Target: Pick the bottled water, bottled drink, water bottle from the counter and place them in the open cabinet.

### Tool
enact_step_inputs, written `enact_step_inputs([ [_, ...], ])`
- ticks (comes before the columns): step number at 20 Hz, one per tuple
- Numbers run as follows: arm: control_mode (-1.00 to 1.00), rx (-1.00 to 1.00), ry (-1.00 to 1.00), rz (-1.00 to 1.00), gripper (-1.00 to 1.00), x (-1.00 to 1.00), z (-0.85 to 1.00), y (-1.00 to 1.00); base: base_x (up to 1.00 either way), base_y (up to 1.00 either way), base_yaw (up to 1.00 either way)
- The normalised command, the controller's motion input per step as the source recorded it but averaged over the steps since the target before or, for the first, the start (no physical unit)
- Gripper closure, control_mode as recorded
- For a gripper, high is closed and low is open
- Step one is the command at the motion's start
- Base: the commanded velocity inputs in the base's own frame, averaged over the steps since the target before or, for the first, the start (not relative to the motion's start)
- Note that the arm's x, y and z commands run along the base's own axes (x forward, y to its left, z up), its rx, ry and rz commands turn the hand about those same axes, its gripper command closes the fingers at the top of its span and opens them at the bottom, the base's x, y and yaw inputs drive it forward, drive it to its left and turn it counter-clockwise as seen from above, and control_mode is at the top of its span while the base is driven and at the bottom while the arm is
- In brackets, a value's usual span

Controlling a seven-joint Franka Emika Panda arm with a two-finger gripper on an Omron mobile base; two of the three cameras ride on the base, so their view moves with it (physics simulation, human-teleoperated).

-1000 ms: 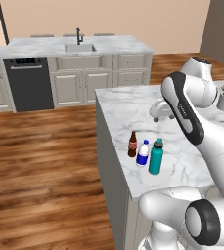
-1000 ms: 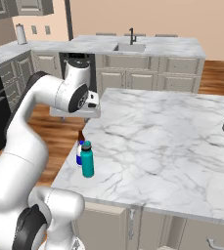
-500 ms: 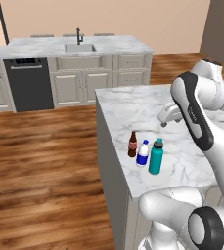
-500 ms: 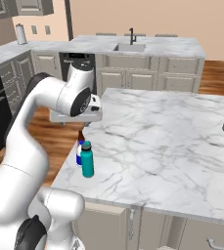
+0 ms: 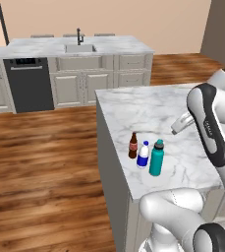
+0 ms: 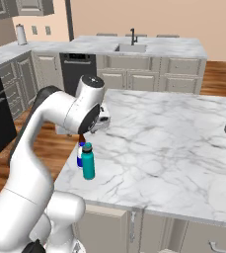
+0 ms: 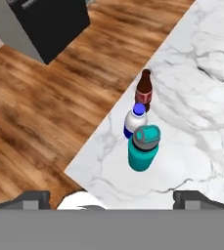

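Left base view shows the counter [image 5: 158, 113], a marble island top, with all three bottles standing upright in a tight row near its front-left corner, close to the left edge. Largest is the water bottle [image 5: 156, 158], nearest the front edge; the bottled water [image 5: 143, 154] stands just beside it, a narrow gap between them, and the bottled drink [image 5: 132, 145] is last in the row, farthest from the front. From the hand view the same line runs teal flask [image 7: 143, 148], blue-capped bottle [image 7: 134, 120], brown bottle [image 7: 145, 91]. The gripper [image 7: 111, 197] hangs well above them, fingers spread wide and holding nothing.

The likely trouble is the crowding: fingers coming down around one bottle could clip its neighbour and tip it, and so near the left edge a toppled bottle could roll off to the floor.
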Motion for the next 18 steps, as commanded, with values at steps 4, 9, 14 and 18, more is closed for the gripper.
enact_step_inputs([
  [4, -1.0, 0.06, -0.17, 0.17, -1.0, 0.0, -0.31, -0.14, 0.0, 0.0, 0.0],
  [9, -1.0, 0.07, -0.09, 0.17, -1.0, 0.01, -0.36, -0.09, 0.0, 0.0, 0.0],
  [14, -1.0, 0.06, -0.02, 0.16, -1.0, 0.1, -0.36, -0.03, 0.0, 0.0, 0.0],
  [18, -1.0, 0.04, -0.04, 0.18, -1.0, 0.22, -0.45, 0.0, 0.0, 0.0, 0.0],
])
